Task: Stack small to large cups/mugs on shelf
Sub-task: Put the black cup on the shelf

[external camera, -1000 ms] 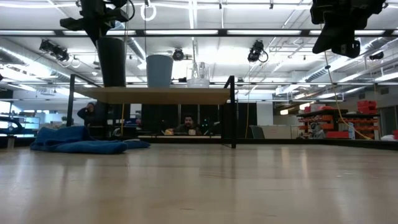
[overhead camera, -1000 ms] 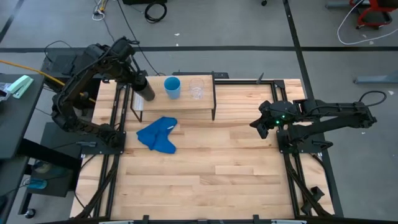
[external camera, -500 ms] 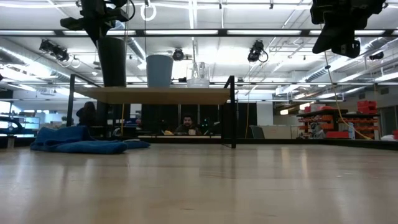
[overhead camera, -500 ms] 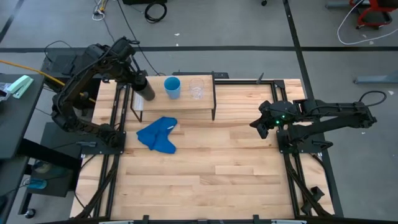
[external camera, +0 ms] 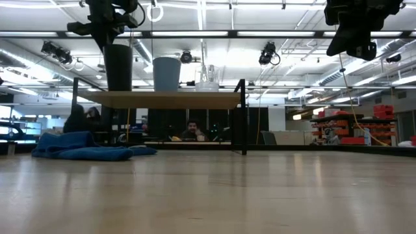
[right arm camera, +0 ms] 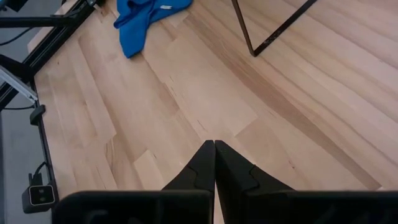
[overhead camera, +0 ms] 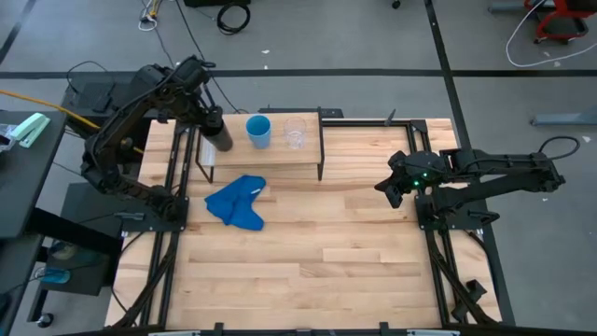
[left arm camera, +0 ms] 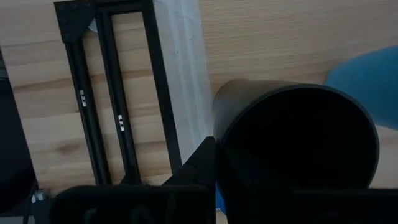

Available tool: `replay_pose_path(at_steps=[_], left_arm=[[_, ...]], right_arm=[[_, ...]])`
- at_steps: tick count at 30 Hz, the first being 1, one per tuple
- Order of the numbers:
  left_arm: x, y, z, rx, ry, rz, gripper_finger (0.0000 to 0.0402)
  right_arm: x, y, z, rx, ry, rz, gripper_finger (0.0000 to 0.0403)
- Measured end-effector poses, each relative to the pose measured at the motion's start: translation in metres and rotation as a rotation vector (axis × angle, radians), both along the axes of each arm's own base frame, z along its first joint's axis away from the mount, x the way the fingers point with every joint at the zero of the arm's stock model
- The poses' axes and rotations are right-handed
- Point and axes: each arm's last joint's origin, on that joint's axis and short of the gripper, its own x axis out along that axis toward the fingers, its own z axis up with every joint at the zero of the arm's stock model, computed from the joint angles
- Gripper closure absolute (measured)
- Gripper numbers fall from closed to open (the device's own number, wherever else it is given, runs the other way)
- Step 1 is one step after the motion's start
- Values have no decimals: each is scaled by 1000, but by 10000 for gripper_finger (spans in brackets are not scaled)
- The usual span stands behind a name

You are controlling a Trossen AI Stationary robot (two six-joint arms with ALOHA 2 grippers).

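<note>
The light-wood shelf (overhead camera: 266,155) stands at the table's far left. On it, from left to right, stand the black cup (overhead camera: 222,140), the light blue cup (overhead camera: 258,129) and the clear cup (overhead camera: 296,133). My left gripper (overhead camera: 212,119) is above the shelf's left end, shut on the black cup (external camera: 118,68), which stands with its bottom on the shelf board (external camera: 169,99). My right gripper (overhead camera: 384,187) hangs shut and empty above the table's right half, clear of everything. My left gripper holds the black cup by its rim wall (left arm camera: 219,124). One finger (left arm camera: 200,160) is outside the wall; the other is hidden in the dark inside of the cup. The fingers come from above, pointing down. The cup stands upright with its bottom on the shelf's left end.
A crumpled blue cloth (overhead camera: 238,202) lies on the table just in front of the shelf's left part. Black frame rails (overhead camera: 173,177) run along the table's left and right sides. The near half of the wooden tabletop (overhead camera: 317,271) is bare planks.
My left gripper has shifted slightly toward the table's right above the shelf's left end, still at the black cup's rim. The cup stays standing on the shelf.
</note>
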Motion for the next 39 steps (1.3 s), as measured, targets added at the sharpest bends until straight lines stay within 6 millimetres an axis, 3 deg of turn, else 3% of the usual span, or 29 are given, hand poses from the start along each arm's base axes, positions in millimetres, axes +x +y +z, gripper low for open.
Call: replay_pose_path(at_steps=[21,30,39], left_arm=[[9,4,-3,17,-14,-21,386],[9,4,-3,16,-12,-20,331],[9,4,-3,15,-13,-20,310]], right_arm=[[0,0,0,0,0,0,391],[0,0,0,0,-1,0,391],[0,0,0,-1,0,0,391]])
